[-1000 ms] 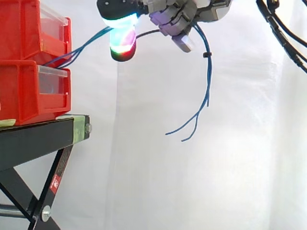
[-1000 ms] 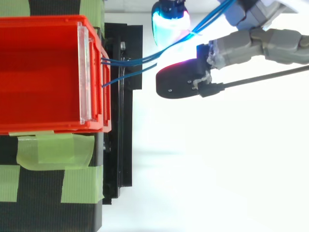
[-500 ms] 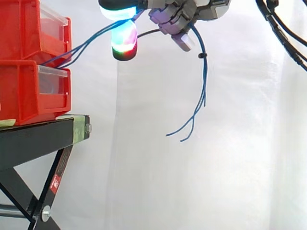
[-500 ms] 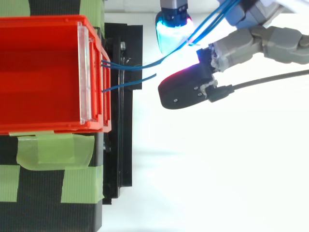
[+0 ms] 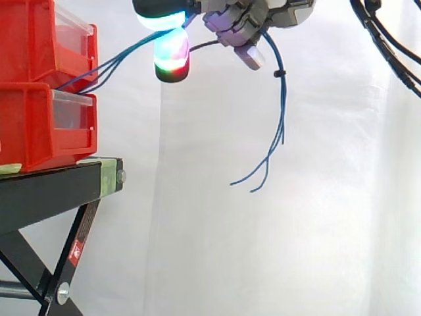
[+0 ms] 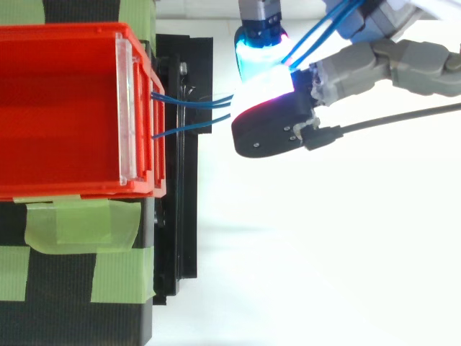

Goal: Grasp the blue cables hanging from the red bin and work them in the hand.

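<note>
Several thin blue cables run from the front of the red bin up and to the right into my hand. Two glowing fingertips pinch them near the top of the side view. Past the hand the cables' loose ends hang down, bound by a small black tie, and curl left at the bottom. From above, the cables leave the red bin and pass between the cyan pad and the dark pad. The hand is shut on the cables.
Two red bins are stacked on a black stand with green tape on its top. A white curtain hangs behind. Open space lies below and right of the hand.
The dark fingertip has moved closer to the cyan one, tightening on the cables. The hanging ends swung slightly right.
</note>
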{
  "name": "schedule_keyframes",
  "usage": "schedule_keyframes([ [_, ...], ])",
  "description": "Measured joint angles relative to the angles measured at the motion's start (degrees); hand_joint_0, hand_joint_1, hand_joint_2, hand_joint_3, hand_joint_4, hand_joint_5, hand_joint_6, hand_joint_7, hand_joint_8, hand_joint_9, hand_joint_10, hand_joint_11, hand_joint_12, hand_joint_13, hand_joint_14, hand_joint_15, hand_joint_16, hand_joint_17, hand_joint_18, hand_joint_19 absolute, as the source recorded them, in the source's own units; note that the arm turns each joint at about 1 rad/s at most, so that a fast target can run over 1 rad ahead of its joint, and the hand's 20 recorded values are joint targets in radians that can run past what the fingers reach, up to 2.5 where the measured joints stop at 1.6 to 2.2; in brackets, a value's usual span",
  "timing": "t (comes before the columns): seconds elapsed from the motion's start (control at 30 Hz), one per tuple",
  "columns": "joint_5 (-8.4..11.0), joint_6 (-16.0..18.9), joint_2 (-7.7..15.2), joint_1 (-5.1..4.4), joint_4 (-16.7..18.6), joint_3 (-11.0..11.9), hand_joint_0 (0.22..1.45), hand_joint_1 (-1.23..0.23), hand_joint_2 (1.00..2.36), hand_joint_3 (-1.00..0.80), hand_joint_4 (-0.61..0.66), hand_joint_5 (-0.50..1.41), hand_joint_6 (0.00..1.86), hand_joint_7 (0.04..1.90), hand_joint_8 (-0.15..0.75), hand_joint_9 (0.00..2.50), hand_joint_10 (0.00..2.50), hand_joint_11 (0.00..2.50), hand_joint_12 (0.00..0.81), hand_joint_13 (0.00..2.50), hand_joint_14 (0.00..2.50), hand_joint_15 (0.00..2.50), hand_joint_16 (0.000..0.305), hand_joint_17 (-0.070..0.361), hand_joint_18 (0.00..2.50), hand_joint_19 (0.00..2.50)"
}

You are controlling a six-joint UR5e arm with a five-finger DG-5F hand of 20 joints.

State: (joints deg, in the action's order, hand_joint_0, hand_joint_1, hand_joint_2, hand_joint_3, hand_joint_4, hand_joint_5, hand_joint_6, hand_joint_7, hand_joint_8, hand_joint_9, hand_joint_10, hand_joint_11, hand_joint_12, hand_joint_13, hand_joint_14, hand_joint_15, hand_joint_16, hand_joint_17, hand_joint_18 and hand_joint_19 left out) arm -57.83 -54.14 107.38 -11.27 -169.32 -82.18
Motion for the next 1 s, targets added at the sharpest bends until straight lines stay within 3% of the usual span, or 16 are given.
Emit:
schedule_keyframes([
  [0.17,0.00,0.0,0.0,0.01,0.0,0.0,0.93,-0.66,1.02,-0.62,0.35,0.51,0.01,1.36,0.519,1.74,2.50,2.50,0.771,2.09,2.50,2.01,0.244,0.183,2.50,0.76],
  [0.43,-0.03,0.0,0.0,0.03,0.0,0.0,1.00,-0.64,1.01,-0.88,0.36,0.41,0.01,1.32,0.519,1.74,2.50,2.50,0.771,2.09,2.50,2.01,0.244,0.183,2.50,0.76],
  [0.6,-0.06,0.0,0.0,0.10,0.0,0.0,1.02,-0.63,1.00,-0.94,0.36,0.38,0.01,1.31,0.519,1.74,2.50,2.50,0.771,2.09,2.50,2.01,0.244,0.183,2.50,0.76],
  [1.0,-0.07,0.0,0.0,0.11,0.1,0.0,1.03,-0.65,1.01,-0.85,0.38,0.39,0.01,1.32,0.519,1.74,2.50,2.50,0.771,2.09,2.50,2.01,0.244,0.183,2.50,0.76],
])
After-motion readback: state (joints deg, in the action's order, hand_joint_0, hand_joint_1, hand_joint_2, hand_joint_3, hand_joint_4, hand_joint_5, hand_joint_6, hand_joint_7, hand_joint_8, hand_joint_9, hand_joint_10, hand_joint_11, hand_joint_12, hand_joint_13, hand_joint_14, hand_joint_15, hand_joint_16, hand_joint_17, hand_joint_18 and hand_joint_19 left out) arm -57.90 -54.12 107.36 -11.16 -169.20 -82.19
